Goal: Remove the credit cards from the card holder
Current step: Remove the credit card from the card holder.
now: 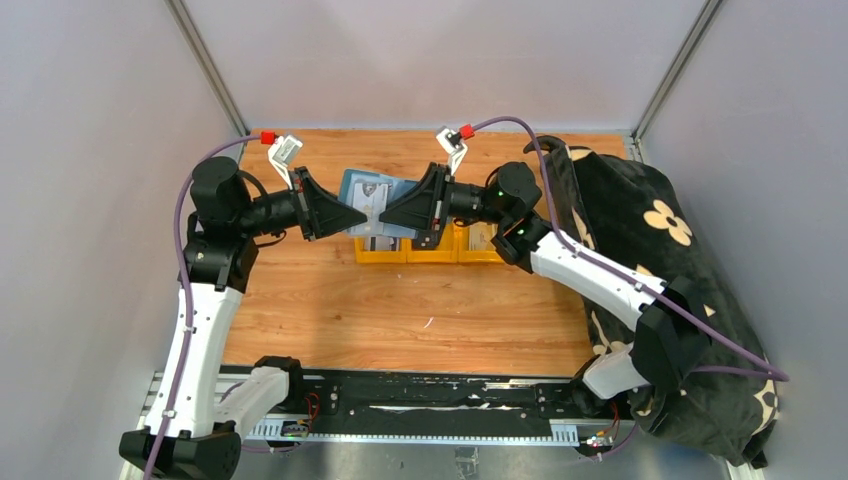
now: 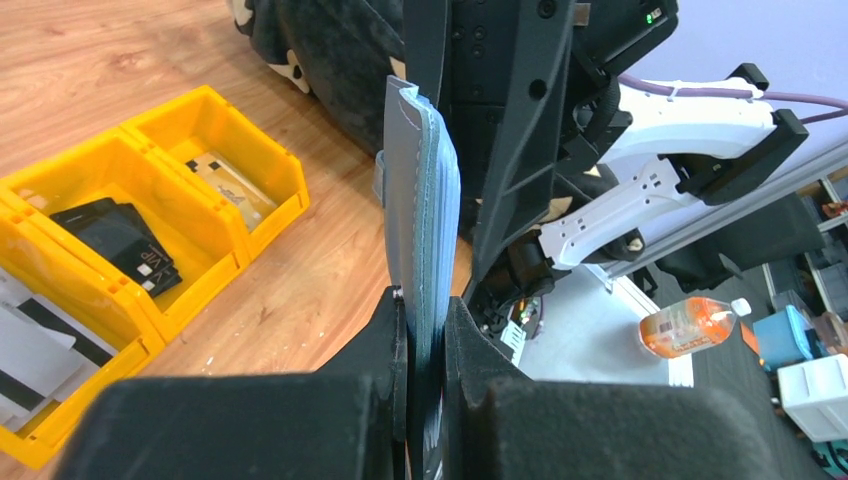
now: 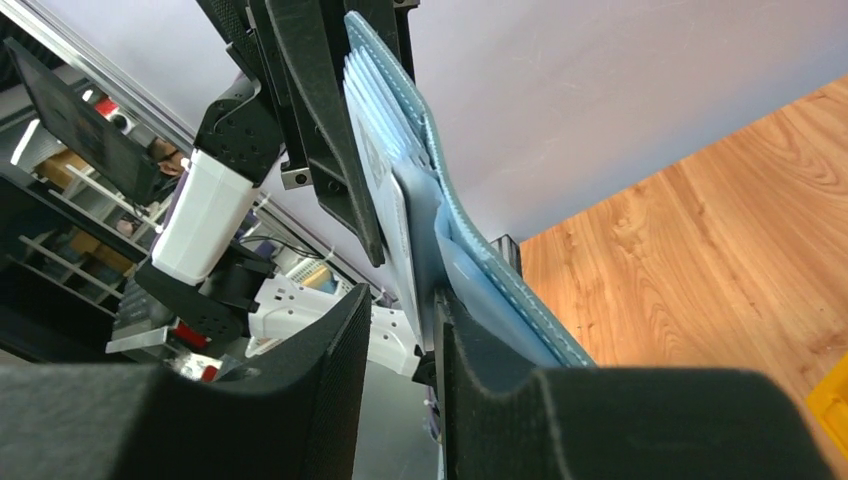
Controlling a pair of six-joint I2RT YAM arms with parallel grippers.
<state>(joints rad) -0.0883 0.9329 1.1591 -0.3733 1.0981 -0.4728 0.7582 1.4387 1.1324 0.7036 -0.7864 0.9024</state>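
The slate-blue card holder [image 1: 368, 188] hangs in the air above the yellow bins, held between both arms. My left gripper [image 2: 427, 300] is shut on its lower edge, and the card holder [image 2: 425, 190] shows edge-on and upright. My right gripper [image 3: 403, 300] comes from the opposite side with its jaws apart. A pale grey credit card [image 3: 400, 225] sticks out of the card holder [image 3: 480, 270] and reaches down between those jaws. The card lies against the right-hand finger [image 3: 480, 390], with a gap to the other finger. In the top view the left gripper [image 1: 358, 217] and right gripper [image 1: 386, 219] nearly meet.
A row of yellow bins [image 1: 430, 252] stands on the wooden table under the holder. Dark cards [image 2: 120, 245], a gold card [image 2: 232, 185] and white cards [image 2: 30, 345] lie in them. A black flowered cloth [image 1: 640, 240] is heaped along the right side.
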